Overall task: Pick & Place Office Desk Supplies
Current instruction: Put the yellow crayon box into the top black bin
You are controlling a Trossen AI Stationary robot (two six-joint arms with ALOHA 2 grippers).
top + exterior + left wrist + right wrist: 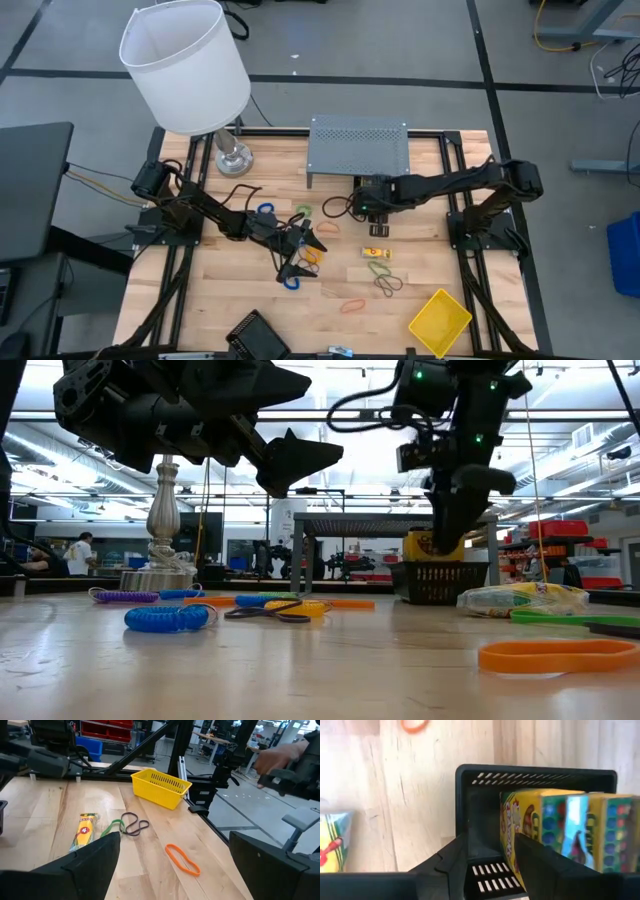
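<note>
The right gripper (487, 865) hangs over the black mesh tray (535, 775), just in front of the grey shelf (358, 145). Its fingers stand partly apart, holding nothing; a crayon box (555, 832) stands on edge in the tray, touching one finger's outer side. The left gripper (300, 250) hovers mid-table, fingers spread wide and empty. Another crayon box (377, 253) lies flat, long axis left-right, nearer the right gripper and on its near side.
</note>
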